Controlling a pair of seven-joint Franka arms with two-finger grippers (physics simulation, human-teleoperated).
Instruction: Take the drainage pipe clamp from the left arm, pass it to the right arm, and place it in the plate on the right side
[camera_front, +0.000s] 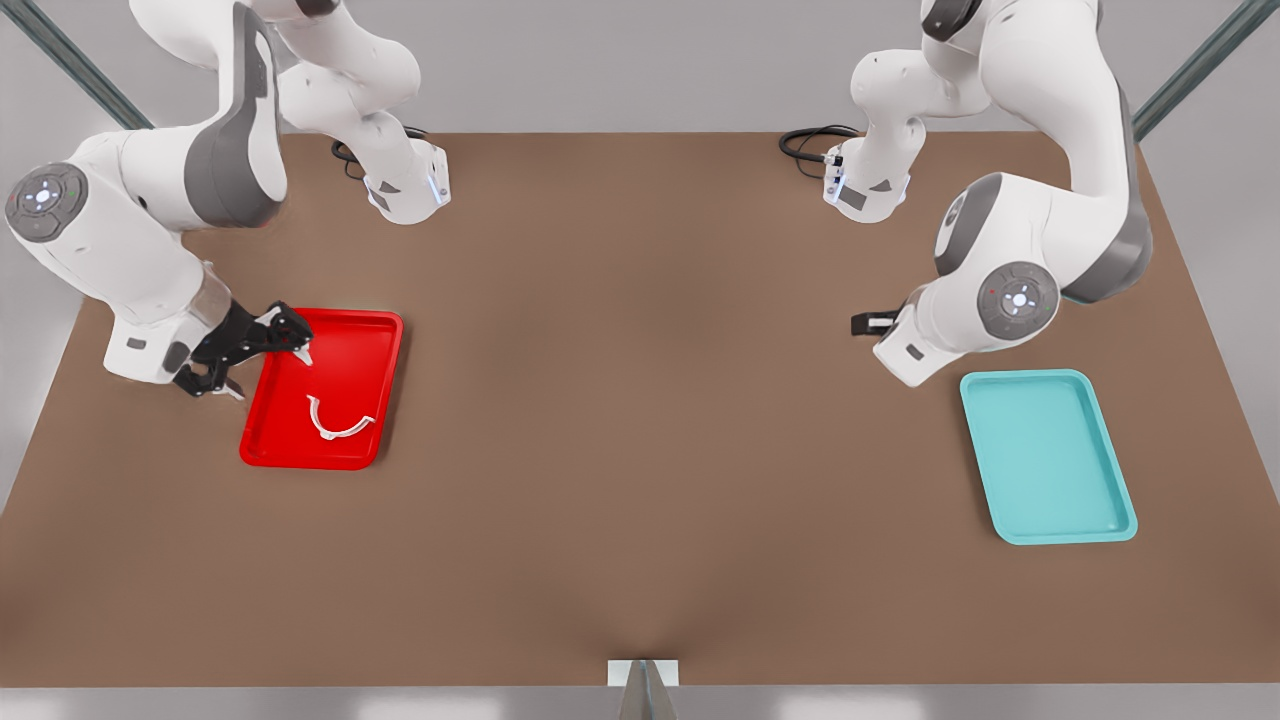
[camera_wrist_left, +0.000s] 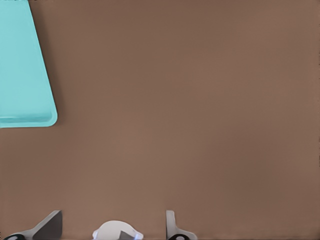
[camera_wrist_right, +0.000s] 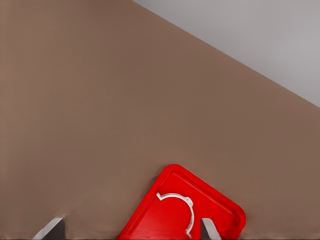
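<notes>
The right claw (camera_front: 262, 352) is hanging spread and empty over the red plate's (camera_front: 385, 400) rim at nine o'clock, with the clamp (camera_front: 338, 420) lying flat inside, apart from the fingers. Placement is looking done; next comes a clean lift away. The left claw (camera_front: 868, 323) is waiting, fingers parted, near the teal tray (camera_front: 1050, 460). Open table (camera_front: 640, 420) is stretching wide between them.
</notes>
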